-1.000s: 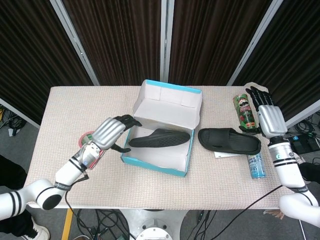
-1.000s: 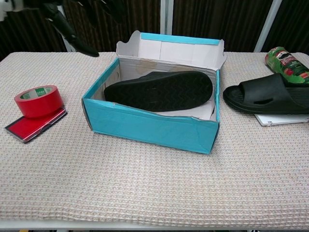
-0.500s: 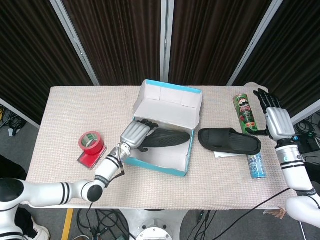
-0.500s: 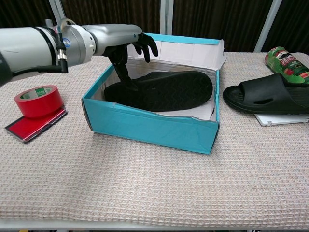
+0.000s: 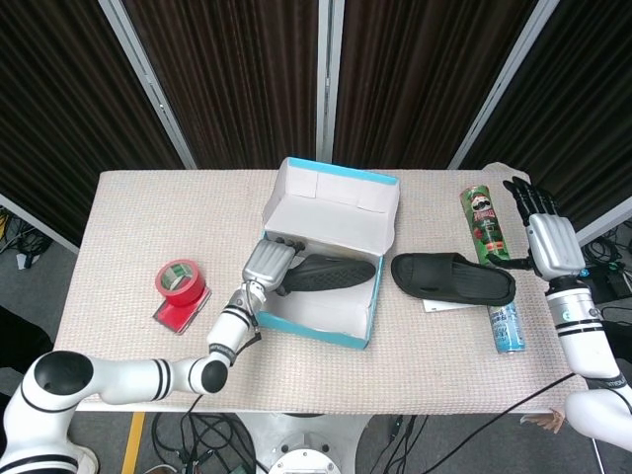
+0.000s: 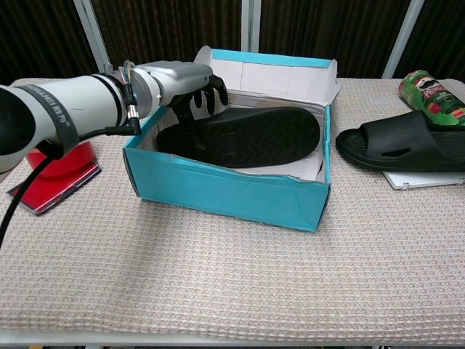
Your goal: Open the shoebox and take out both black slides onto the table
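Head view, left to right: red tape roll (image 5: pixel 179 280) at 9 o'clock of the shoebox (image 5: pixel 326 252). My left hand (image 5: pixel 269 263) reaches over the box's left wall, fingers curled onto the heel of the boxed slide (image 5: pixel 321 273), presumably to lift it; a full grip I cannot tell. Second slide (image 5: pixel 453 278) already lies on the tabletop (image 5: pixel 128 212) at 3 o'clock. Right hand (image 5: pixel 549 241) hovers apart, empty. Chest view also shows the fingertips (image 6: pixel 207 91) touching the sole; the right hand is out of frame there.
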